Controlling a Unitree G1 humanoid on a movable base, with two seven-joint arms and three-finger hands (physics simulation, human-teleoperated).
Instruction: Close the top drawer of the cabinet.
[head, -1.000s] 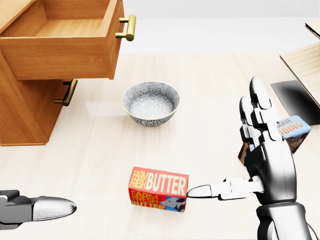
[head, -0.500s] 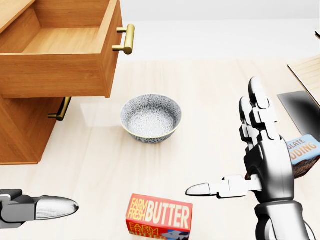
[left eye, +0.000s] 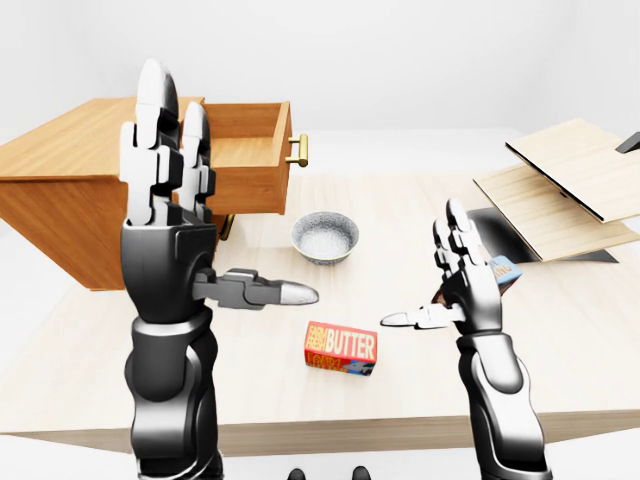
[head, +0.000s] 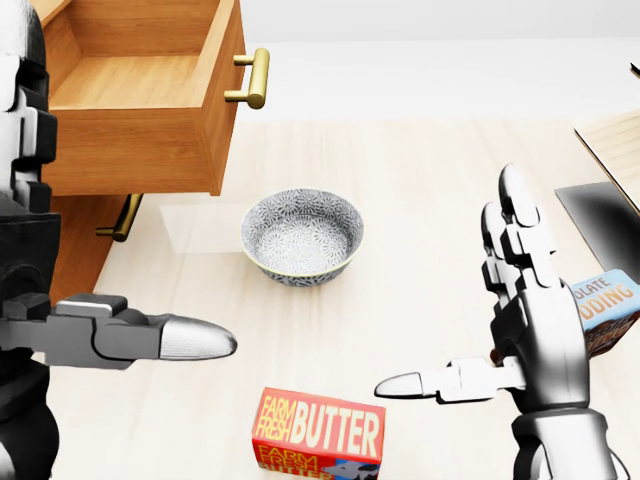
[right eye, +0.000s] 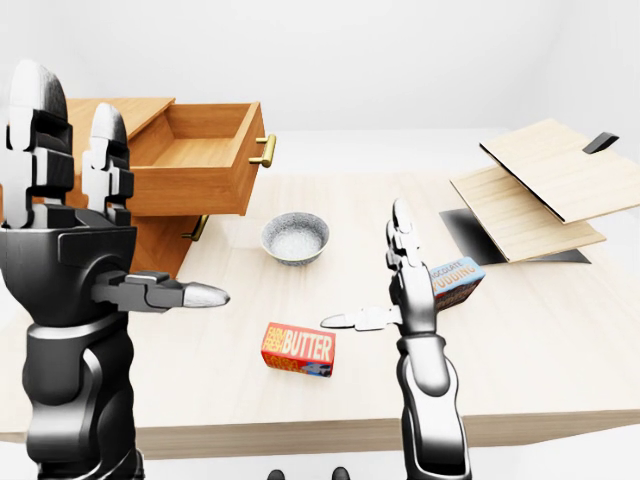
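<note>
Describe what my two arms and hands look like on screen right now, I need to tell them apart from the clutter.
Both are glossy metal: dark gunmetal forearms and palms, with lighter silver segmented fingers ending in smooth rounded tips. Each has five fingers, four long ones plus a thumb. The left hand renders darker and bulkier than the right hand, which looks brighter chrome. No cables, sleeves or markings show.

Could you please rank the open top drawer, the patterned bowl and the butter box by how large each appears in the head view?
1. top drawer, cut by the frame
2. bowl
3. butter box, partly cropped, so nearly level with the bowl
</note>
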